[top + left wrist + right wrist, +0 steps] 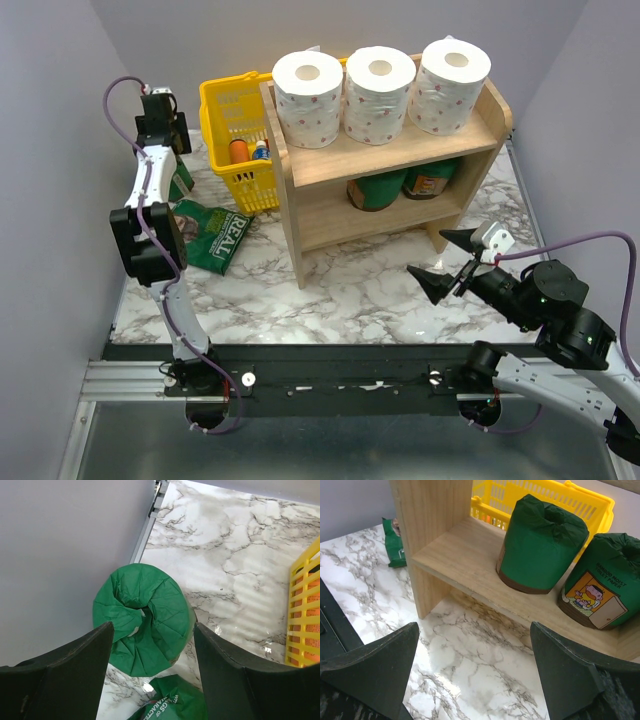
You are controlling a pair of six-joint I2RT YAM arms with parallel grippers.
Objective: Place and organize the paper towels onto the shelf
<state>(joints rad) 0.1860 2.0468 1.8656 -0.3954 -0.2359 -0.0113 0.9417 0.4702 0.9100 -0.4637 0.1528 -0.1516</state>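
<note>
Beneath the spread-wide left claw (pixel 152 627), a green-wrapped roll (pixel 156 596) stands upright, axis vertical.

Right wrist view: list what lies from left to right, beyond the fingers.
flat green bag → wooden shelf side panel → plain green-wrapped roll → green-wrapped roll with the cartoon label. The yellow basket spans behind several of these, so it is left out.
</note>
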